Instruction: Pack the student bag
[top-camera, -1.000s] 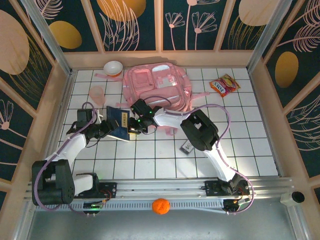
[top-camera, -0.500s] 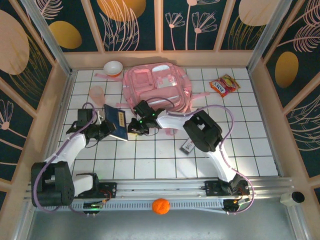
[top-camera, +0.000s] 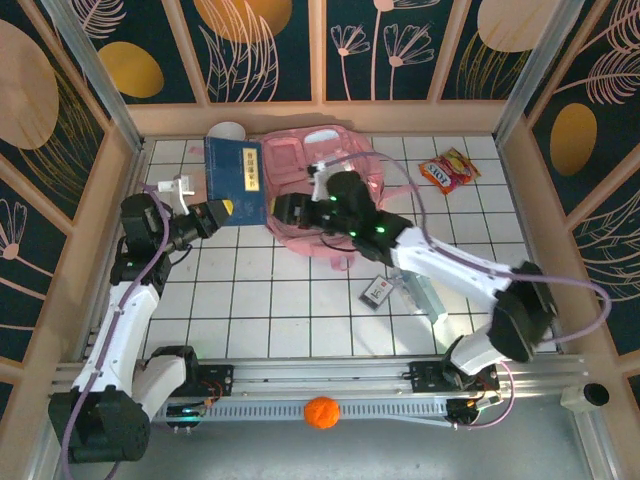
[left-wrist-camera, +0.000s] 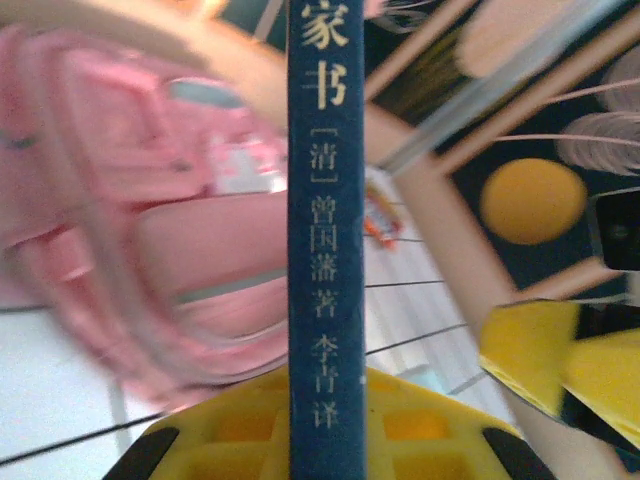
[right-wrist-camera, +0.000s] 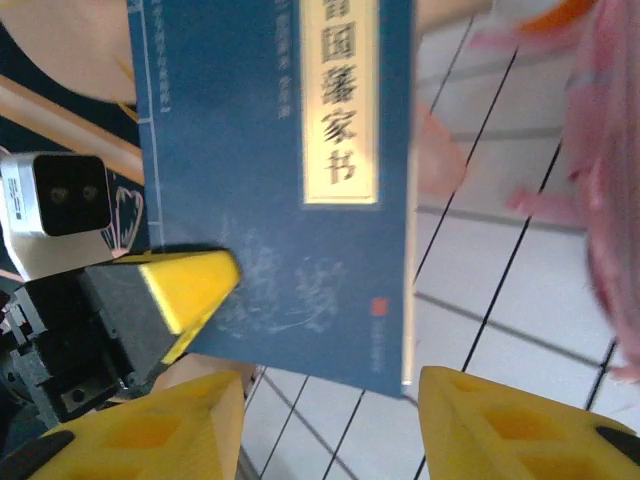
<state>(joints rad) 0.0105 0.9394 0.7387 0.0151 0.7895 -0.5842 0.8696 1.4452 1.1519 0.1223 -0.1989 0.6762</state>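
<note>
The student bag (top-camera: 325, 170), a large pink backpack, lies at the back middle of the tiled table; it is blurred at the left of the left wrist view (left-wrist-camera: 140, 200). My left gripper (top-camera: 213, 214) is shut on the lower corner of a dark blue book (top-camera: 236, 181) and holds it upright in the air beside the bag's left side. Its spine (left-wrist-camera: 325, 250) runs up from my left gripper (left-wrist-camera: 325, 440). My right gripper (top-camera: 287, 210) stands open over the bag's front edge, just right of the book. The cover (right-wrist-camera: 270, 180) hangs above the right gripper (right-wrist-camera: 330, 425), apart from both fingers.
A red and yellow snack packet (top-camera: 449, 170) lies at the back right. A small dark packet (top-camera: 377, 291) rests on the tiles under the right arm. A white bowl (top-camera: 226, 131) peeks out behind the book. An orange ball (top-camera: 320, 411) sits below the front rail.
The right gripper has let go of the book and opened, swinging back towards the bag. The left gripper closed on the book and lifted it up and back, next to the bag.
</note>
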